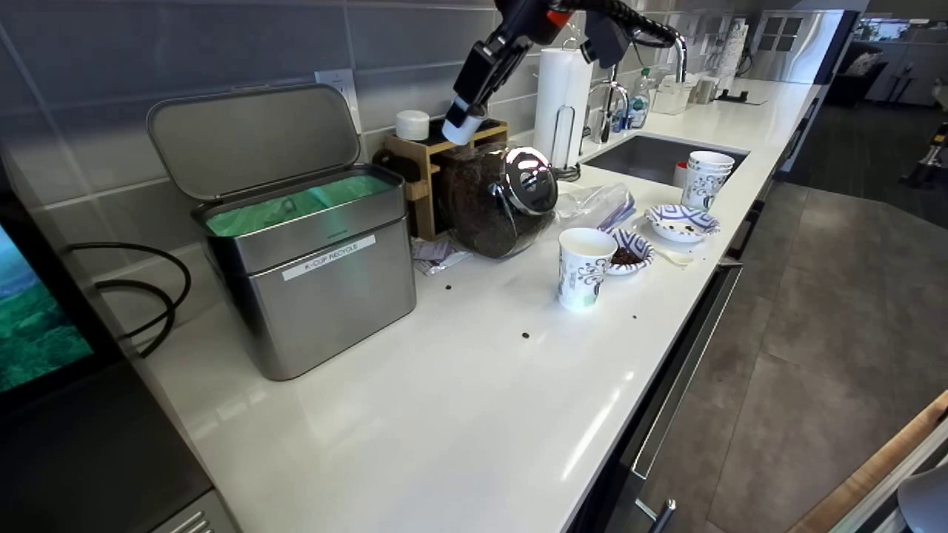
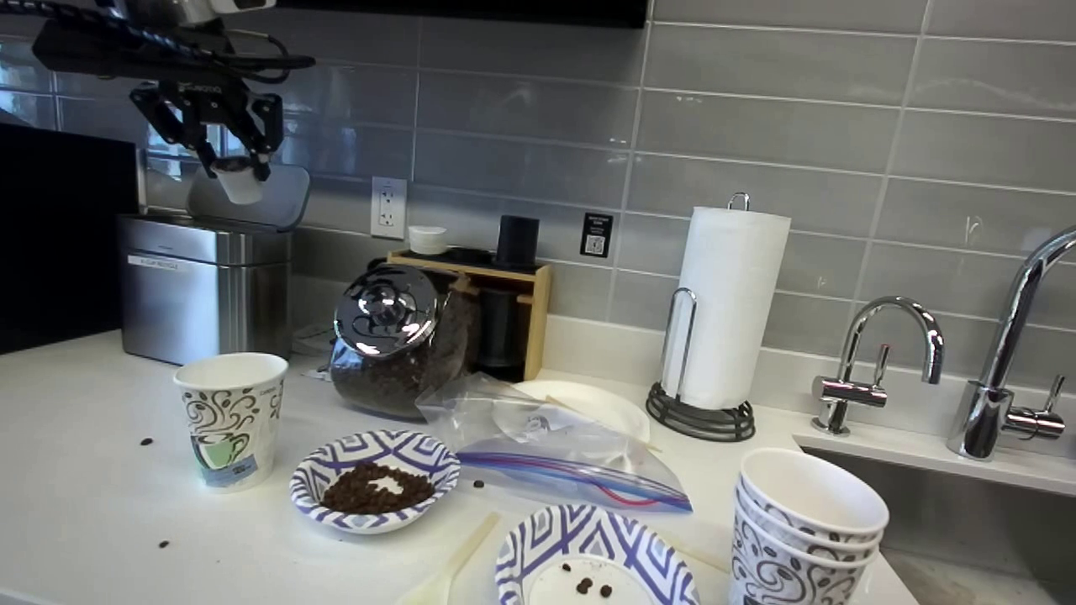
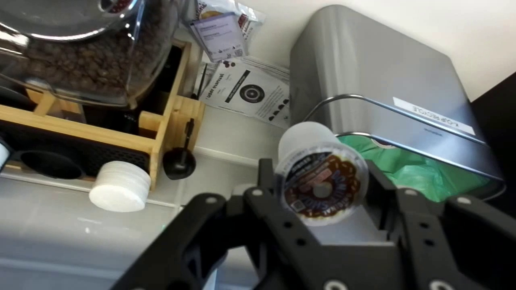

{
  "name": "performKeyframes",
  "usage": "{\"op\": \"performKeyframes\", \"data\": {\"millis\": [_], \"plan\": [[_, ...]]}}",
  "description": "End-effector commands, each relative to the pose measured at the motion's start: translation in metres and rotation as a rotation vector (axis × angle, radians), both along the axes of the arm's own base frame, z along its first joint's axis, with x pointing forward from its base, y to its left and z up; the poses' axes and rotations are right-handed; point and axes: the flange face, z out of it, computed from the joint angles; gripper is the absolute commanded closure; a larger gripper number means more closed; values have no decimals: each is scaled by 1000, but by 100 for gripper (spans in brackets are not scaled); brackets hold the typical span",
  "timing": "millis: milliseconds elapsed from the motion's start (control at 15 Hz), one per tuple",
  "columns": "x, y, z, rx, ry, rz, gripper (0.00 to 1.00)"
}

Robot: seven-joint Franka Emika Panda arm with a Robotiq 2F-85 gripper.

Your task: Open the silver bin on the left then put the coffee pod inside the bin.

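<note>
One coffee pod (image 3: 322, 184) tight in the gripper (image 2: 236, 166) (inner floor of silver bin (image 1: 341, 303) hidden).

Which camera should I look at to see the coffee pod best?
The wrist view: it shows the coffee pod close up, its printed lid facing the camera. Both exterior views show it much smaller, mostly its pale side, in the gripper, with no readable print.

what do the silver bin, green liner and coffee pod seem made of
Silver bin: probably brushed steel, from its soft metallic sheen. Green liner: likely plastic film, crinkled and glossy. Coffee pod: smooth white, likely plastic; its printed lid may be foil.
</note>
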Motion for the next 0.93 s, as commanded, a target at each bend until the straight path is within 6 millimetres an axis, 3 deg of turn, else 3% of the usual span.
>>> {"op": "performKeyframes", "data": {"millis": [0,867], "plan": [[15,21,-4,62,16,54,71],[56,82,-9,152,52,208,71]]}}
